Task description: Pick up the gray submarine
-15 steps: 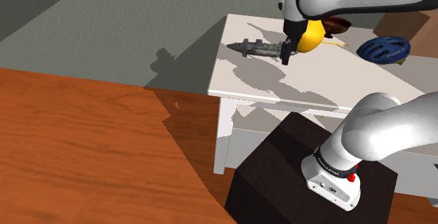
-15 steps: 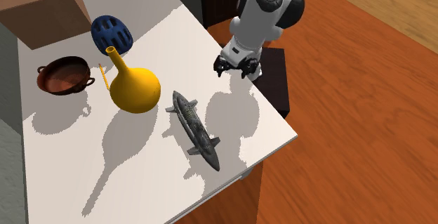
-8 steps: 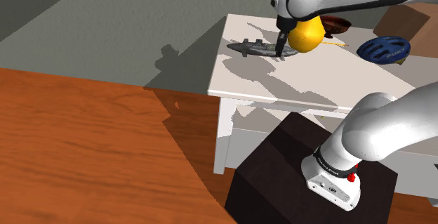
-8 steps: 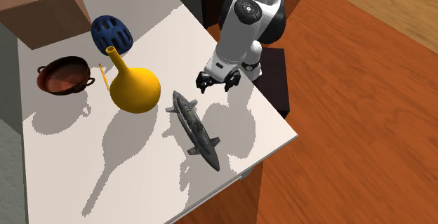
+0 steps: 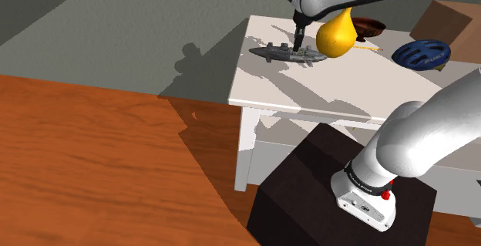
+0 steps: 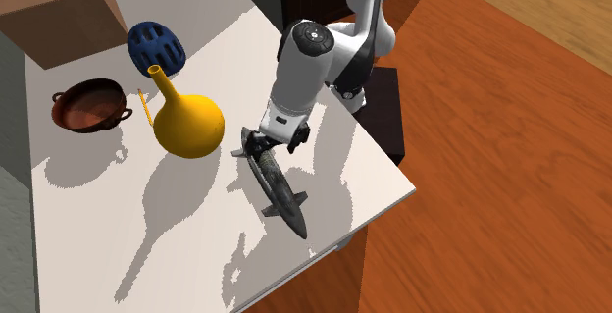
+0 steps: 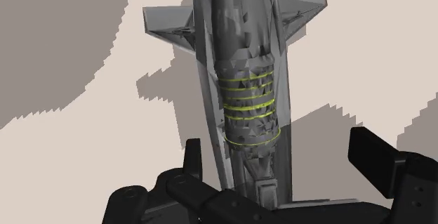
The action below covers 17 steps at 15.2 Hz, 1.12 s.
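Shoulder view: gripper [image 5: 297, 42] is hovering just above gray submarine [image 5: 284, 53], which is lying flat on white table [image 5: 266, 90].
2nd ext. view: it's sitting under the hand, fins beyond.
Wrist view: fingers [image 7: 375, 156] are standing apart, straddling the hull w/o touching, prob. lining up a grasp.
Vs 0.5 s ago: hand has moved over it.

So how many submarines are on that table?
1. The dark gray submarine with yellow stripes lies on the white table beside the yellow round-bellied vase, the black end effector over one end. None seems hidden.
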Each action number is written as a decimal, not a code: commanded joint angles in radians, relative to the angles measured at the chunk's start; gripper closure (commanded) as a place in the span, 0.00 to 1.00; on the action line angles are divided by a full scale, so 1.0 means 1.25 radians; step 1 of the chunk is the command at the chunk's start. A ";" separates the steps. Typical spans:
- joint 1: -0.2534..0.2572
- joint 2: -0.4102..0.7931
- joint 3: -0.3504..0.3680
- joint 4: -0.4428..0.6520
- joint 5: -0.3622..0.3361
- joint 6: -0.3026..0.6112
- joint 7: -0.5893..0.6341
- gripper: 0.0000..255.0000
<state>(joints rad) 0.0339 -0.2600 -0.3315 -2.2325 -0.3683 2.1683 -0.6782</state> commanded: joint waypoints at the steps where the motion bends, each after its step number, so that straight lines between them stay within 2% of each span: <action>1: 0.004 0.035 -0.014 0.029 0.011 0.026 -0.042 0.00; 8: -0.001 0.063 -0.022 -0.026 0.001 0.108 -0.024 0.00; 10: -0.001 0.063 -0.022 -0.026 0.001 0.108 -0.024 0.00; 11: -0.001 0.064 -0.022 -0.026 0.001 0.109 -0.024 1.00; 17: -0.001 0.064 -0.022 -0.027 0.000 0.109 -0.024 1.00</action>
<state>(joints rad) 0.0324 -0.1813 -0.3587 -2.2658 -0.3683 2.3050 -0.7085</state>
